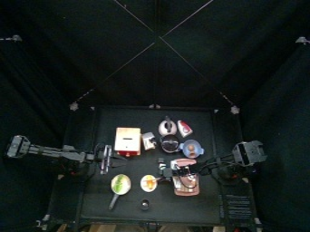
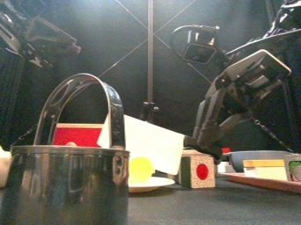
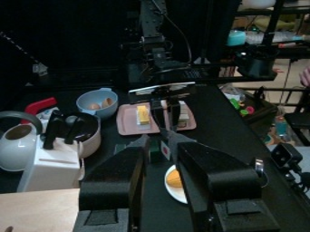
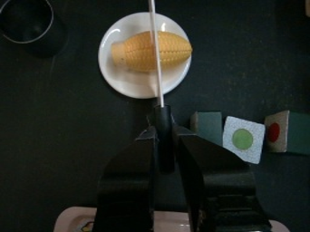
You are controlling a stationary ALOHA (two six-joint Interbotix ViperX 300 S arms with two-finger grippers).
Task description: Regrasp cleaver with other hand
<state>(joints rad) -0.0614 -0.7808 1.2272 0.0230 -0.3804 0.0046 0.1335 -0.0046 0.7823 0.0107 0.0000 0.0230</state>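
L arm parked at table's left side. L gripper (image 3: 164, 152) has its jaws apart, nothing between them. It's well apart from the cleaver (image 3: 162, 89).

Near it: red-white box (image 1: 126, 138). Towards the front edge, frying pan w/ green item (image 1: 119, 184), then plate (image 4: 115, 77) w/ yellow corn-like food (image 4: 150, 52).

Mid-table: white kettle (image 3: 17, 136), blue bowl (image 3: 94, 101), pink tray (image 3: 126, 124).

R side: R gripper (image 4: 162, 136) clamped on the cleaver's black handle, as far as I can see. Blade edge-on, running out over the corn plate. Blocks w/ green dot (image 4: 242, 138) and red dot (image 4: 282, 131) just beside the R jaws.

Front cam partly blocked by metal pot (image 2: 73, 180).
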